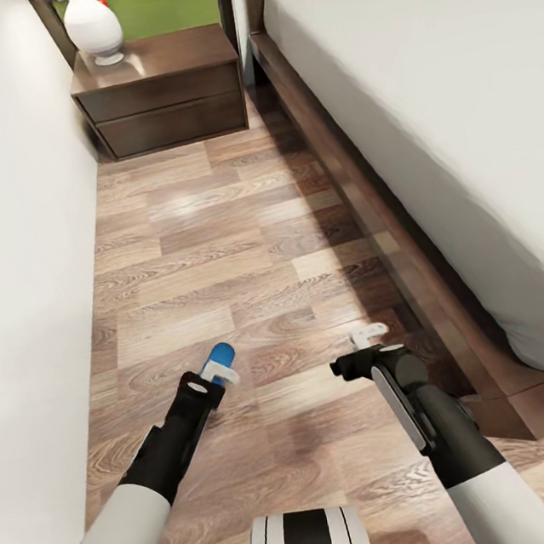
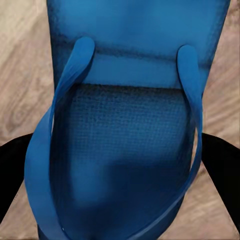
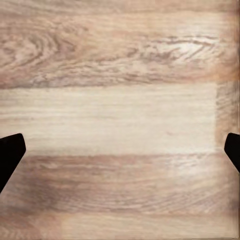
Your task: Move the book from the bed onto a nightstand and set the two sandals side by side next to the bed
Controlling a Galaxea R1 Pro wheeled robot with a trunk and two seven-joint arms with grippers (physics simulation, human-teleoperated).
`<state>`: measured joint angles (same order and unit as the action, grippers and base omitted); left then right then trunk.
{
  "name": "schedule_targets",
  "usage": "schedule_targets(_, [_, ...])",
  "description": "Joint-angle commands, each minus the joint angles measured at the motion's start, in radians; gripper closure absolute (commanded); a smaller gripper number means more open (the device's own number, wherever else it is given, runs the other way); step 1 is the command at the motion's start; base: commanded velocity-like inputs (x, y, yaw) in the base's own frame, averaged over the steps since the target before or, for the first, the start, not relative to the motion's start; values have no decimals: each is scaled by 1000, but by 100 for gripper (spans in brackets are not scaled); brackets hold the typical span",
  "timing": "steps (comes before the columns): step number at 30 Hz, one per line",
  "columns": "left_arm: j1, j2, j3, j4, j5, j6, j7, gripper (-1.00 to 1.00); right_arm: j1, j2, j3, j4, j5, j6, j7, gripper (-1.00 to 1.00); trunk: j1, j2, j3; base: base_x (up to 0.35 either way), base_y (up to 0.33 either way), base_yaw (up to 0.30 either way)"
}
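Note:
One bright blue sandal (image 1: 223, 353) hangs low over the wood floor, with my left gripper (image 1: 217, 370) shut on it. The left wrist view shows that sandal (image 2: 125, 145) close up, strap side towards the camera, between my black fingers (image 2: 12, 167). My right gripper (image 1: 368, 336) stands open over bare planks beside the bed frame, and its fingertips (image 3: 10, 150) are wide apart with nothing between them. To the right lies the bed (image 1: 420, 89), its grey mattress bare where I can see it. A dark brown nightstand (image 1: 164, 93) stands far ahead by the headboard. The book is out of view.
A white egg-shaped lamp (image 1: 92, 25) sits on the nightstand's left part. A white wall (image 1: 21, 253) runs close along my left. The aisle of wood floor (image 1: 217, 245) runs between the wall and the bed frame (image 1: 358, 209).

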<state>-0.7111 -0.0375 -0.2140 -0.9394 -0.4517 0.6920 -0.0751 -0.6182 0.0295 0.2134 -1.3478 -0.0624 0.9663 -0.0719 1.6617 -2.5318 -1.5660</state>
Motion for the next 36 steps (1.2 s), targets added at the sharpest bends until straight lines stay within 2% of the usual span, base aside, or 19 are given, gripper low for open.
schedule_targets(1, [0, -17, 5, -3, 34, 4, 63, 100, 5, 0, -5, 0, -8, -3, -9, -100, -1, 0, 3, 0, 0, 0])
schedule_targets(2, [0, -23, 6, -3, 49, 4, 90, 100, 6, 0, -6, 1, -8, -6, -10, -100, -1, 0, 7, 0, 0, 0])
schedule_targets(3, [0, -34, 9, -4, 77, 4, 152, 100, 8, 0, -9, 6, -8, -10, -11, -100, -1, 1, 11, 0, 0, 0])
schedule_targets(6, [0, -49, 11, -5, 120, 4, 262, 100, 9, 0, -15, 23, -9, -14, -11, -100, -3, 1, 23, 0, 0, 0])
schedule_targets(7, [0, -58, 11, -5, 152, 4, 343, 100, 10, 0, -20, 37, -10, -18, -11, -100, -3, 1, 27, 0, 0, 0])
schedule_targets(8, [0, -67, 10, -5, 194, 2, 426, 100, 10, 0, -24, 53, -8, -25, -11, -100, -4, 2, 30, 0, 0, 0])
schedule_targets(9, [-1, -78, 7, -6, 275, -3, 540, 100, 11, 0, -27, 81, -4, -51, -11, -100, -4, 2, 34, 0, 0, 0])
schedule_targets(10, [-1, -83, 1, -13, 332, -5, 584, 100, 11, 0, -29, 100, -5, -86, -11, -100, -5, 2, 38, 0, 0, 0])
schedule_targets(13, [0, -85, -16, -43, 385, -7, 611, 100, 13, 0, -30, 129, -8, -128, -11, -100, -6, 3, 50, 0, 0, 0])
schedule_targets(14, [0, -87, -37, -57, 418, -7, 619, 100, 15, 2, -29, 154, -7, -148, -12, -100, -6, 3, 54, 0, 0, 0])
schedule_targets(15, [1, -87, -52, -65, 468, -7, 621, 100, 16, 5, -29, 166, -5, -160, -14, -100, -7, 3, 58, 0, 0, 0])
schedule_targets(17, [1, -86, -64, -70, 561, -8, 622, 100, 17, 7, -30, 173, -5, -166, -22, -100, -8, 4, 65, 0, 0, 0])
schedule_targets(21, [8, -84, -72, -84, 674, -12, 622, 100, 23, 9, -29, 160, -5, -168, -63, -100, -10, 5, 81, 0, 0, 0])
schedule_targets(26, [24, -80, -74, -87, 692, -27, 621, 100, 39, 9, -29, 140, -7, -169, -125, -100, -12, 6, 100, 0, 0, 0])
schedule_targets(29, [33, -80, -80, -90, 706, -80, 620, 100, 56, 9, -29, 105, -9, -171, -167, -100, -13, 7, 112, 0, 0, 0])
schedule_targets(30, [35, -83, -100, -88, 711, -85, 620, 100, 58, 9, -29, 101, -9, -170, -169, -100, -14, 7, 116, 0, 0, 0])
schedule_targets(31, [62, -82, -163, -90, 714, -90, 631, 100, 63, 9, -29, 84, -10, -169, -171, -100, -14, 7, 119, 0, 0, 0])
schedule_targets(33, [87, -77, -187, -104, 714, -92, 634, 100, 72, 9, -28, 67, -11, -168, -173, -100, -15, 8, 127, 0, 0, 0])
schedule_targets(36, [100, -75, -198, -134, 715, -92, 635, 100, 79, 9, -28, 46, -10, -163, -174, -100, -16, 8, 139, 0, 0, 0])
